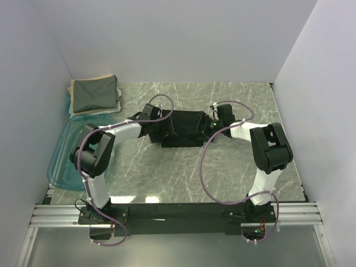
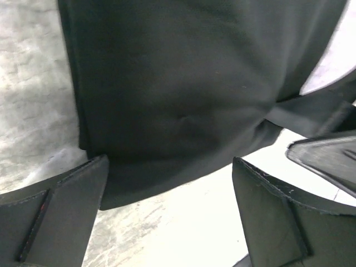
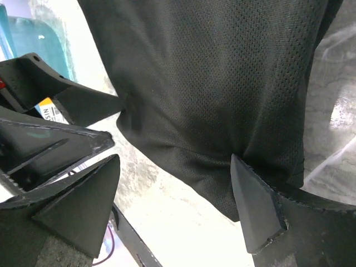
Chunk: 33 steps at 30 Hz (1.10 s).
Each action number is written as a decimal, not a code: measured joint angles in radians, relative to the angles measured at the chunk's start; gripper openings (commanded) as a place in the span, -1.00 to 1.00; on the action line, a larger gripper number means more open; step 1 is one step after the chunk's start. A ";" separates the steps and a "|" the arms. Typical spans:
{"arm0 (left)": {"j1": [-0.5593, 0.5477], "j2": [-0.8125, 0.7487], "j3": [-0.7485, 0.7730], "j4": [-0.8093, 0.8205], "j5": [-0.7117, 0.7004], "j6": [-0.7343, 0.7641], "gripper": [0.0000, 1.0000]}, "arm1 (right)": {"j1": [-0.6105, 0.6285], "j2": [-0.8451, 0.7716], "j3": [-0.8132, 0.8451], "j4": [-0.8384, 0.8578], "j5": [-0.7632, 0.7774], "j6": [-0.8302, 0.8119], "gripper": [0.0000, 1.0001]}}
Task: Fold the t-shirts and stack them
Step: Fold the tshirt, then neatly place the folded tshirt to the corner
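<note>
My left pincer (image 2: 169,167) and my right pincer (image 3: 175,161) both stand with jaws wide apart and clamp nothing, one at each end of the black t-shirt (image 1: 186,127). This shirt lies folded at the middle of the counter (image 1: 167,175). The folded grey-green t-shirt (image 1: 94,94) rests on the beige t-shirt (image 1: 92,113) at the far left corner, next to the blue tub (image 1: 67,150).

place: robot lab test cell | enclosure: plain white walls (image 1: 183,39) on three sides | surface: marble-pattern counter (image 1: 167,178) | mounting: aluminium rail (image 1: 55,214) along the near edge | hardware: left arm (image 1: 100,150) and right arm (image 1: 270,147) side by side, looped purple cables (image 1: 202,172) exposed
</note>
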 measured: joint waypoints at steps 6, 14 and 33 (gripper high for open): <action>0.000 -0.002 0.000 0.006 0.003 0.001 0.99 | 0.000 -0.021 0.000 -0.029 0.031 -0.014 0.75; 0.000 -0.096 -0.003 -0.053 -0.063 0.014 0.99 | -0.003 -0.308 0.002 -0.208 0.197 -0.105 0.78; 0.006 0.168 0.337 -0.228 -0.348 0.052 0.50 | -0.008 -1.034 -0.181 -0.371 0.869 -0.089 1.00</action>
